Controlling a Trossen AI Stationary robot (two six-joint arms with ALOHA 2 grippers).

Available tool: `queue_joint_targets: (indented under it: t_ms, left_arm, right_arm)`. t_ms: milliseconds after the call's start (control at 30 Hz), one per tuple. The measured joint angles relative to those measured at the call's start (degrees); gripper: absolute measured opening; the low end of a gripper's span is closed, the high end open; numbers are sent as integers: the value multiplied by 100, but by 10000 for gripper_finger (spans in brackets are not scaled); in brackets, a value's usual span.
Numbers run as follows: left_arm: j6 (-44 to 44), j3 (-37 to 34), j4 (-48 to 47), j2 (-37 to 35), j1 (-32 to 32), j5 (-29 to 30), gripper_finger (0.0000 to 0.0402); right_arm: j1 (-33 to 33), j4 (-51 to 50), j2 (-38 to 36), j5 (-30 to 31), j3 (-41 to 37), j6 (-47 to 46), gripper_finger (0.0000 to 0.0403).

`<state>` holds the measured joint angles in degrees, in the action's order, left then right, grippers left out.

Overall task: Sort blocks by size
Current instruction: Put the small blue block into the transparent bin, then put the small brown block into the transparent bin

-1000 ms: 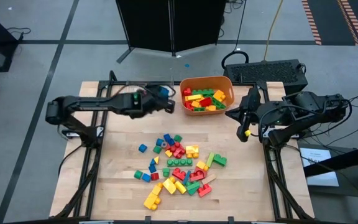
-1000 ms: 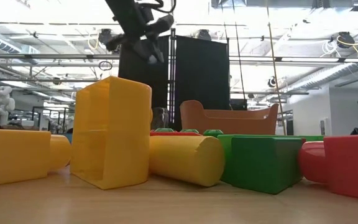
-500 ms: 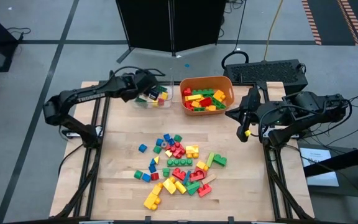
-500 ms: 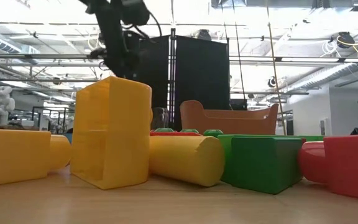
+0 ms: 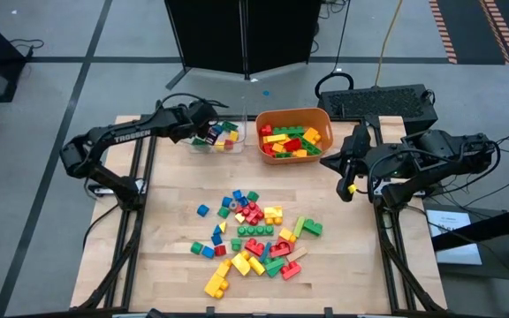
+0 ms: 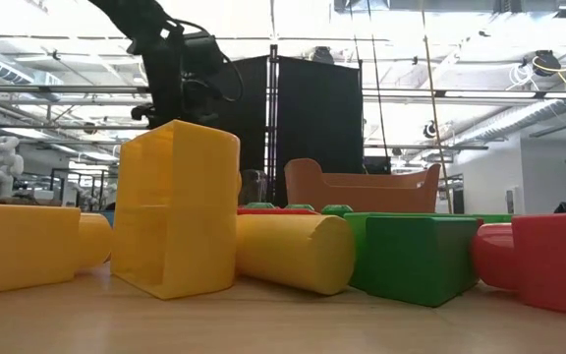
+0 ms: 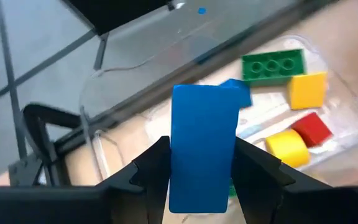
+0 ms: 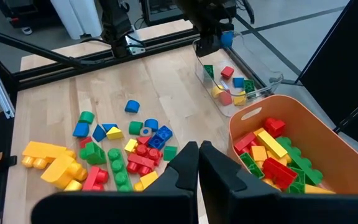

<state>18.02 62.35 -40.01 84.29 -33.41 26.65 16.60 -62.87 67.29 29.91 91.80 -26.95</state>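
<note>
Wooden table (image 5: pixel 175 265), blocks (image 5: pixel 253 234) heaped mid-board: your left gripper (image 7: pixel 199 163) hovers over the clear tray (image 5: pixel 237 146), fingers pinching a blue block (image 7: pixel 202 148). Your right gripper (image 5: pixel 352 187) waits near the orange tub (image 5: pixel 321 116), fingers closed, empty.

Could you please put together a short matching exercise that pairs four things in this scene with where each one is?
Things:
1. blue block
2. orange tub
3. clear tray
4. right gripper

Places:
A. at the table's right edge, jaws shut and empty
B. between the left gripper's jaws, above the clear tray
C. at the table's far edge, next to the orange tub on its left in the high view
D. at the table's far edge, full of larger blocks

Pairs: 1-B, 2-D, 3-C, 4-A
</note>
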Motion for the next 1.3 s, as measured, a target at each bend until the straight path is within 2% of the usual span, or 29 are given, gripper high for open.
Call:
queue_joint_targets:
  t_ms: [133,367,467,600,700,833,900,1000,1100,1233,1300]
  left_arm:
    - [-581,63,6,-2,20,-223,174]
    - [-1234,76,8,-2,17,-246,243]
    - [-1240,95,-41,-2,51,-272,261]
    - [-1246,436,-340,-2,212,-798,265]
    - [-1256,897,-486,-53,394,-1411,265]
    - [-1479,1392,-349,-249,828,-2877,265]
    - [-1926,1425,-415,-290,1213,-3297,265]
    - [-2658,1398,-715,-236,1766,-3295,265]
    - [-3111,1261,-535,-64,2187,-3259,265]
    - [-2783,1010,-82,362,2453,-3304,265]
    - [-2626,871,-12,531,2518,-3545,265]
  right_arm:
    - [0,2,0,-1,-1,-48,9]
    - [0,2,0,-2,0,-193,9]
    - [0,2,0,-2,1,-201,9]
    - [0,2,0,-1,-1,-241,9]
    - [0,3,0,1,0,-241,9]
    - [0,2,0,9,-2,-239,9]
    - [0,2,0,22,-1,-239,9]
    - [0,2,2,22,1,-239,9]
    - [0,4,4,26,1,-239,9]
    - [0,10,4,28,-2,-283,9]
    - [0,11,4,31,1,-283,9]
